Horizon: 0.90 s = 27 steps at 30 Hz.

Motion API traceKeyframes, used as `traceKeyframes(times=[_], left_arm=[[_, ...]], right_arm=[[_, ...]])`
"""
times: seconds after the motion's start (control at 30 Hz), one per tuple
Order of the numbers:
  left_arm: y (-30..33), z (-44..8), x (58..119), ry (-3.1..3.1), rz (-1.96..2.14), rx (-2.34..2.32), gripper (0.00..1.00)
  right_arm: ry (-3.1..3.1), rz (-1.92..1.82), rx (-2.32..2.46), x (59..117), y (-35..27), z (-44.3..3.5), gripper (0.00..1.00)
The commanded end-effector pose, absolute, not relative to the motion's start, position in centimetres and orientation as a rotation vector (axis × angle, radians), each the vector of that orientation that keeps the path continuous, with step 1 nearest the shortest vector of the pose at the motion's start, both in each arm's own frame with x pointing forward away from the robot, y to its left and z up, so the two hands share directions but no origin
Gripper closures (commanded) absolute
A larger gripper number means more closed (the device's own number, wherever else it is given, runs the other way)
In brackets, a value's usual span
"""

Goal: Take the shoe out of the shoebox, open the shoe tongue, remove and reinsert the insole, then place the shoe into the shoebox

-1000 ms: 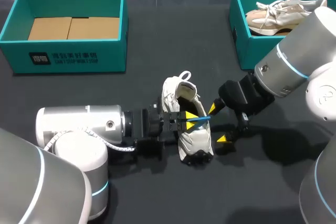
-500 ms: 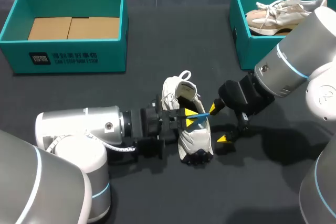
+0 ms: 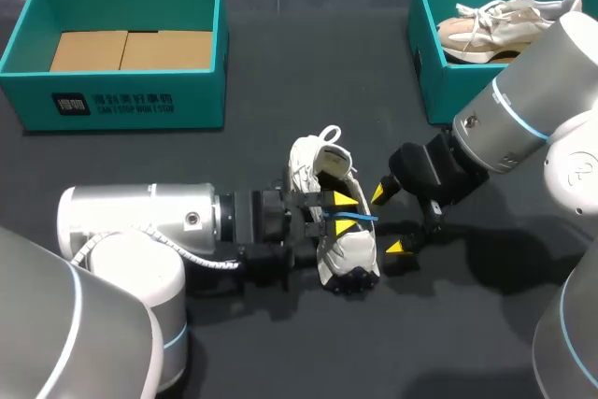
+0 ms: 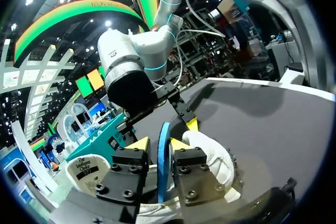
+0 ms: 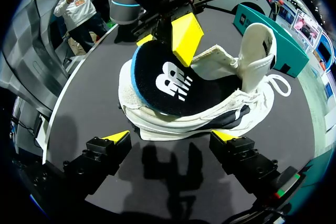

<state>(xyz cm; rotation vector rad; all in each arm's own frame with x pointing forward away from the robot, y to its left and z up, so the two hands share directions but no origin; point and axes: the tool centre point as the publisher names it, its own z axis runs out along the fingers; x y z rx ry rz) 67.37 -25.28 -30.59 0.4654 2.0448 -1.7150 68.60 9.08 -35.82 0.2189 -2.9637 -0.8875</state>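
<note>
On the dark table [image 3: 280, 352] two teal shoeboxes are set at the far side. The empty shoebox [image 3: 121, 105] is on the left, and the second shoebox [image 3: 434, 81], on the right, holds another shoe [image 3: 495, 30]. The white shoe [image 3: 348, 249] is found near the middle of the table, well apart from both boxes and between the two arms.

The insole [image 5: 173, 85] is pinched on edge by the left gripper [image 4: 158, 144]. Its black top is turned toward the right gripper [image 5: 170, 136], and its front part is tucked inside the shoe. The right gripper is held spread just beside the shoe, and nothing is touched by it.

The step in hand is judged to be the insole work. Whether the insole is being drawn out or fed back in cannot be told.

- The shoe should be steadied first, since it lies loose and would probably be dragged by any pull or push on the insole. The spread fingers could be closed on the sole or the side wall for that.
- The insole should be moved along the length of the shoe, toe end leading on the way in.
- It should be kept flat rather than twisted, so that its soft edge is not folded under the tongue.
</note>
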Motion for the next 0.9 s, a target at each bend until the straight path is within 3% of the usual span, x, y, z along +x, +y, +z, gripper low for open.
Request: traceKeyframes(times=[0.03, 0.07, 0.43, 0.7, 0.73, 0.83, 0.9], left_arm=[[-25.9, -30.9, 67.4, 2.117, -1.68, 0.492, 0.93], [-25.9, -31.3, 67.4, 2.131, -1.673, 0.496, 1.0], [-25.0, -34.8, 69.3, 2.128, -1.489, 0.502, 1.0], [-24.3, -34.0, 69.9, 2.126, -1.518, 0.447, 1.0], [-24.3, -33.5, 69.6, 2.13, -1.55, 0.436, 0.75], [-24.4, -32.5, 69.2, 2.137, -1.609, 0.419, 0.58], [-24.6, -31.9, 68.9, 2.147, -1.634, 0.416, 0.56]], right_arm=[[-2.968, -0.882, 0.217, 68.5, 9.2, -35.9, 0.0], [-2.968, -0.882, 0.217, 68.5, 9.2, -35.9, 0.0], [-2.968, -0.882, 0.217, 68.5, 9.2, -35.9, 0.0], [-2.968, -0.882, 0.217, 68.5, 9.2, -35.9, 0.0], [-2.968, -0.882, 0.217, 68.5, 9.2, -35.9, 0.0], [-2.968, -0.882, 0.217, 68.5, 9.2, -35.9, 0.0], [-2.968, -0.882, 0.217, 68.5, 9.2, -35.9, 0.0]])
